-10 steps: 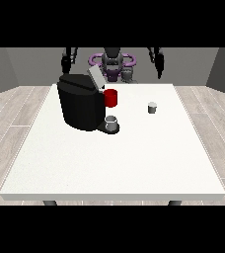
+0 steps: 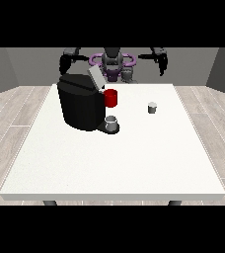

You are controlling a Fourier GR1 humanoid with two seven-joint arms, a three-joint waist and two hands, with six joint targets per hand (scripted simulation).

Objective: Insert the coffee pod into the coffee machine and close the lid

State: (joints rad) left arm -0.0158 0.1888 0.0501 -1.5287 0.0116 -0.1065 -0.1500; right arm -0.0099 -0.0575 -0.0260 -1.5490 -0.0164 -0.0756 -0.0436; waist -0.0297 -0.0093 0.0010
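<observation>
coffee pod (image 2: 152,107) sits on the white table (image 2: 134,158), well apart to the right of the coffee machine (image 2: 82,104); lid (image 2: 95,77) tilted up. hand at view's left (image 2: 65,63) and hand at view's right (image 2: 161,64) raised, holding nothing; finger state: cannot tell.

The coffee machine (image 2: 82,106) blocks the table (image 2: 134,158) edge behind it, and its opening under the raised lid (image 2: 95,77) can't be seen. Both hands — one (image 2: 65,63) above the machine, one (image 2: 161,63) far across — are too small to read fingers.
</observation>
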